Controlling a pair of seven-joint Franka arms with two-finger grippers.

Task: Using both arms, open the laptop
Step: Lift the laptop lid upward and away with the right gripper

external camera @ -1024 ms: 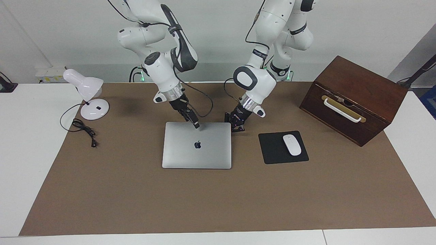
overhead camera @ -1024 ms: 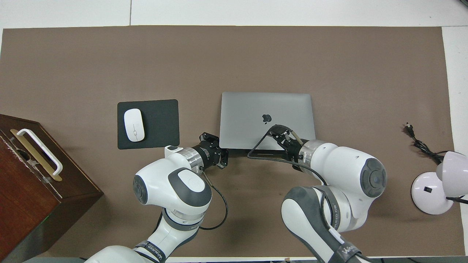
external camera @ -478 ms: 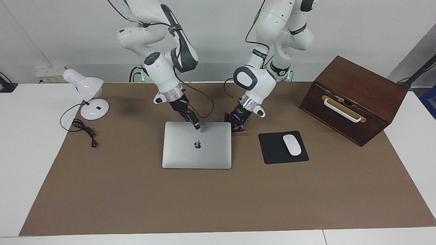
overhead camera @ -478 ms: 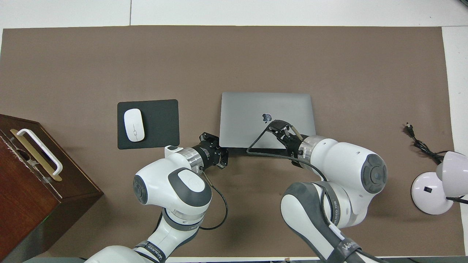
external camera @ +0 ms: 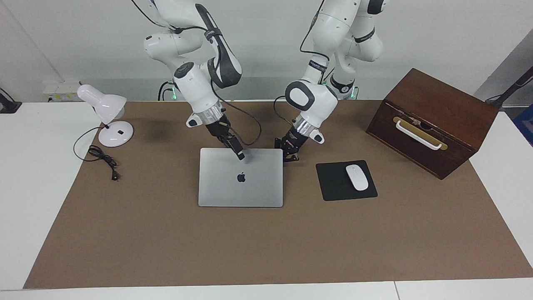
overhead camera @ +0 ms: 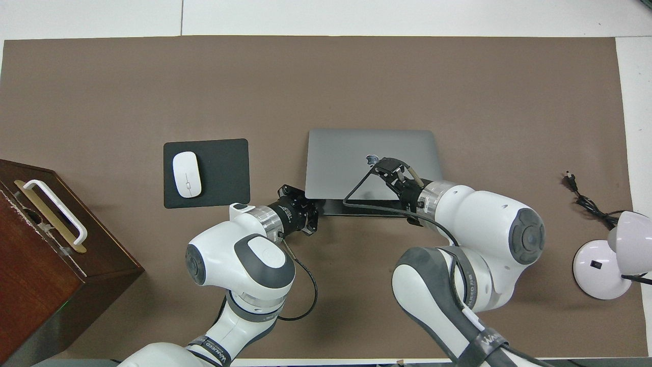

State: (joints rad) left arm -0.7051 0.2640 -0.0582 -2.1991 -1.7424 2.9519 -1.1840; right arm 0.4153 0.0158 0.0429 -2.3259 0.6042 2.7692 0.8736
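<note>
Raising the lid looks like the step in hand, and it is well under way. Taking the facing view across from the right arm's end of the table: a white lamp stands there on the brown mat, well apart from the work.

Next comes the right gripper. It slants down onto the laptop and meets the lid close to the edge nearest the robots, about midway along it. Its fingers are parted, but I cannot tell whether they hook that edge or only rest on top.

The laptop lies in the middle of the mat, logo up. In the overhead view a dark strip shows under the lid's edge nearest the robots, so the lid is raised well open there, hinged along the edge farthest from them.

The left gripper sits low at the laptop's corner nearest the robots, toward the left arm's end, at or against the base. Its grip cannot be read either; I judge it is there to hold the base down.

A mouse pad with a white mouse lies beside the laptop, then a wooden box.

The next move calls for the right gripper to carry the lid edge up and away from the robots in an arc, while the left one pins the base so it neither slides nor tips.
</note>
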